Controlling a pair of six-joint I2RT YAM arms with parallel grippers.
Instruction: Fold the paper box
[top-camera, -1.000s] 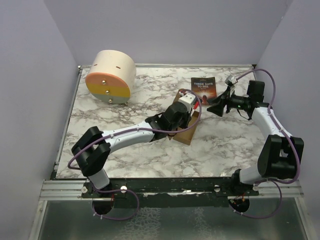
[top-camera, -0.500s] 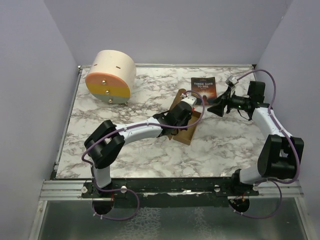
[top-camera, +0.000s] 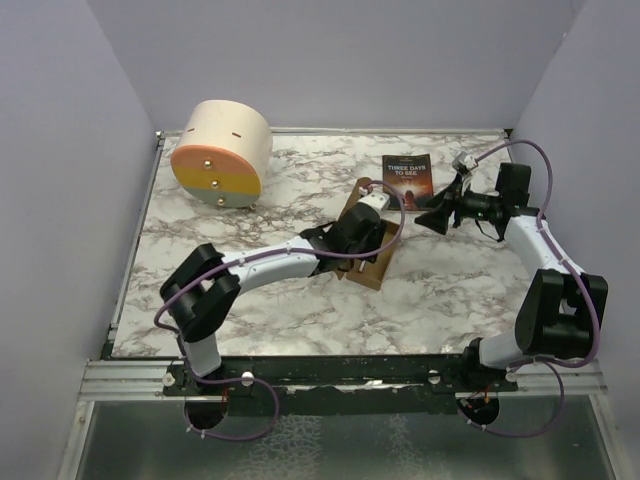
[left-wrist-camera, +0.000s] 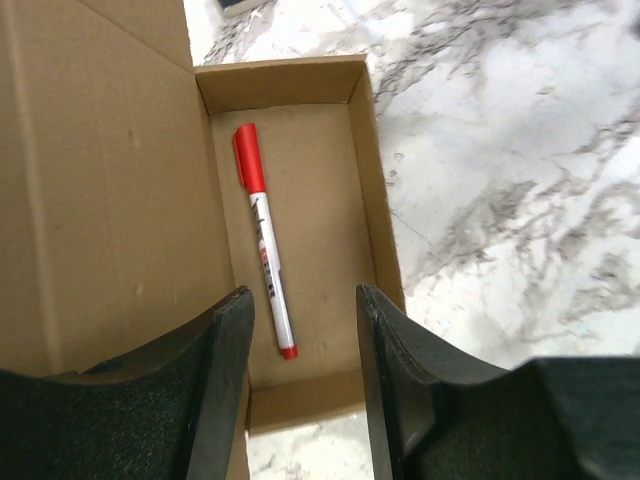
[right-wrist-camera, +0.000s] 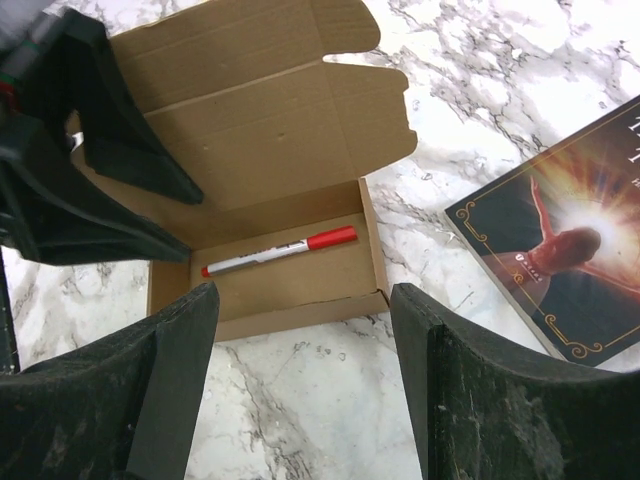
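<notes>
i saw the paper box (top-camera: 372, 268) lying near the middle of the marble table (top-camera: 450, 295), its tray formed and its lid flap folded back open. a red-capped pen (left-wrist-camera: 262, 240) lay flat inside the box. my left gripper (left-wrist-camera: 303, 320) hung right over the box, fingers apart, holding nothing. my right gripper (right-wrist-camera: 300, 310) hovered just right of the box, fingers spread wide around nothing. a dark book (top-camera: 407, 177) lay just beyond the box, and a cream cylinder (top-camera: 220, 150) stood well to the box's left.
</notes>
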